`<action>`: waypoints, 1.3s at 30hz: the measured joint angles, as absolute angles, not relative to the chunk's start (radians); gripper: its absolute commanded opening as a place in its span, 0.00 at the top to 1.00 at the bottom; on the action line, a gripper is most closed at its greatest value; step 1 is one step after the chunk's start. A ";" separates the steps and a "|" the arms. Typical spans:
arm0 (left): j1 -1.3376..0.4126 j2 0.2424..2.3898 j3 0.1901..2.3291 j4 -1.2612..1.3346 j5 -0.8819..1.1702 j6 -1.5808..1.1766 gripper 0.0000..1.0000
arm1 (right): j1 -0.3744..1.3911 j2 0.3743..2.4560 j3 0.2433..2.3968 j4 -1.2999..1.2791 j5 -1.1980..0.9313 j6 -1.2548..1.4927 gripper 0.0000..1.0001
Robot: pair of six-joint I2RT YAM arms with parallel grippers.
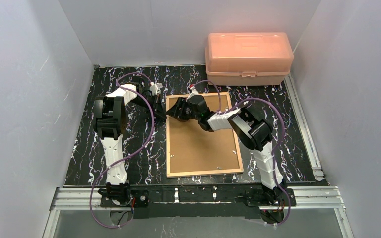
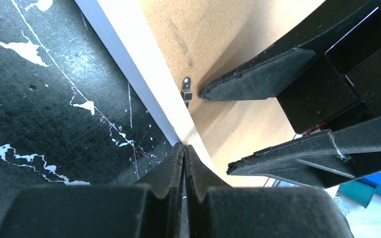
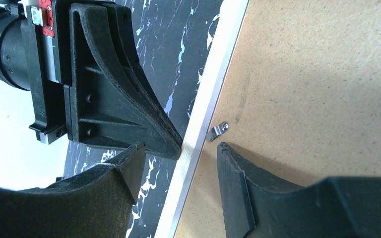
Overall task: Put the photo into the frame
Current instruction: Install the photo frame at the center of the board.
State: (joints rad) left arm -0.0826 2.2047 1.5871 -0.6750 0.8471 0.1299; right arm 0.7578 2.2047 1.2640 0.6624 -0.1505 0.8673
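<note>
Work at this moment is about the small metal tab (image 3: 220, 131) on the back of the frame (image 1: 204, 172). The frame lies face down on the table (image 1: 278, 124), and the brown backing board (image 1: 203, 144) sits inside its border. The photo is not visible in any view. Perhaps it is under the board, but I cannot tell.

Seen from above, both arms meet at the frame's left border, at about 10 o'clock from the middle of the board. The left gripper (image 2: 184, 147) has its jaws pressed together with nothing between them, and its tips rest against the outer side of the pale border. The right gripper (image 3: 181, 147) has its jaws spread across this border: one finger over the table, the other over the board. In the right wrist view the tab is just at 12 o'clock from the board-side fingertip.

I judge the step to be turning this tab, either to release the board or to lock it.

To do it well:
- Use only the board-side fingertip of the right gripper, low and flat, so it catches the tab and does not dig into the board.
- Hold the left gripper firm against the border, because a light frame will slide away from a side push.
- Move slowly; the tab is small and may slip under the fingertip.
</note>
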 measured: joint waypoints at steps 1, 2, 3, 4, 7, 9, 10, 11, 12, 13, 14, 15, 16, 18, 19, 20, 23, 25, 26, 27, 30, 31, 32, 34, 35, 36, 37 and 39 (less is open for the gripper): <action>-0.083 2.205 1.587 -0.675 0.847 0.130 1.00 | 0.760 2.199 1.258 0.661 -0.147 0.867 0.36; -0.083 2.205 1.587 -0.675 0.847 0.130 1.00 | 0.762 2.198 1.256 0.660 -0.144 0.866 0.36; -0.083 2.205 1.587 -0.676 0.847 0.130 1.00 | 0.764 2.198 1.256 0.660 -0.141 0.866 0.36; -0.083 2.205 1.588 -0.676 0.847 0.130 1.00 | 0.765 2.198 1.256 0.661 -0.141 0.866 0.36; -0.083 2.204 1.588 -0.678 0.847 0.132 1.00 | 0.766 2.198 1.255 0.662 -0.141 0.866 0.36; -0.083 2.205 1.588 -0.678 0.847 0.133 1.00 | 0.767 2.198 1.256 0.662 -0.141 0.866 0.36; -0.083 2.205 1.588 -0.678 0.847 0.134 1.00 | 0.767 2.198 1.256 0.662 -0.141 0.866 0.36; -0.083 2.205 1.588 -0.678 0.847 0.134 1.00 | 0.768 2.198 1.256 0.661 -0.141 0.866 0.36; -0.083 2.205 1.589 -0.679 0.847 0.134 1.00 | 0.769 2.198 1.259 0.660 -0.141 0.867 0.36; -0.083 2.205 1.589 -0.679 0.847 0.134 1.00 | 0.770 2.199 1.261 0.658 -0.141 0.867 0.36; -0.083 2.205 1.589 -0.679 0.847 0.134 1.00 | 0.772 2.201 1.265 0.656 -0.141 0.867 0.36; -0.083 2.205 1.589 -0.680 0.847 0.134 1.00 | 0.774 2.203 1.269 0.654 -0.141 0.868 0.36; -0.083 2.205 1.589 -0.680 0.847 0.134 1.00 | 0.776 2.207 1.273 0.654 -0.141 0.869 0.36; -0.083 2.205 1.589 -0.680 0.847 0.134 1.00 | 0.780 2.216 1.287 0.653 -0.140 0.870 0.37; -0.083 2.205 1.589 -0.680 0.847 0.135 1.00 | 0.781 2.219 1.293 0.651 -0.139 0.870 0.37; -0.083 2.205 1.589 -0.680 0.847 0.135 1.00 | 0.782 2.221 1.298 0.646 -0.137 0.871 0.37; -0.083 2.205 1.589 -0.680 0.847 0.137 1.00 | 0.784 2.223 1.308 0.630 -0.131 0.873 0.37; -0.083 2.205 1.589 -0.681 0.847 0.138 1.00 | 0.785 2.225 1.313 0.626 -0.126 0.875 0.37; -0.083 2.205 1.589 -0.681 0.847 0.138 1.00 | 0.786 2.226 1.315 0.625 -0.125 0.875 0.37; -0.083 2.205 1.589 -0.681 0.847 0.138 1.00 | 0.786 2.228 1.319 0.623 -0.125 0.876 0.37; -0.083 2.205 1.589 -0.681 0.847 0.138 1.00 | 0.786 2.234 1.332 0.614 -0.122 0.879 0.37; -0.083 2.205 1.589 -0.681 0.847 0.138 1.00 | 0.786 2.234 1.337 0.607 -0.122 0.880 0.37; -0.083 2.205 1.589 -0.681 0.847 0.138 1.00 | 0.786 2.236 1.341 0.601 -0.121 0.880 0.37; -0.083 2.205 1.589 -0.681 0.847 0.138 1.00 | 0.786 2.238 1.348 0.592 -0.123 0.880 0.37; -0.083 2.205 1.589 -0.681 0.847 0.139 1.00 | 0.786 2.238 1.351 0.589 -0.124 0.881 0.37; -0.083 2.205 1.589 -0.681 0.847 0.139 1.00 | 0.786 2.239 1.353 0.584 -0.126 0.881 0.37; -0.083 2.205 1.589 -0.682 0.847 0.139 1.00 | 0.786 2.239 1.354 0.582 -0.126 0.881 0.37; -0.083 2.205 1.589 -0.682 0.847 0.141 1.00 | 0.786 2.239 1.358 0.576 -0.127 0.881 0.36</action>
State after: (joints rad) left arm -0.0826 2.2047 1.5887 -0.6815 0.8474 0.1406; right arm 0.7860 2.2391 1.3579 0.5762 -0.1268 0.8806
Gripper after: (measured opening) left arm 0.009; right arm 0.633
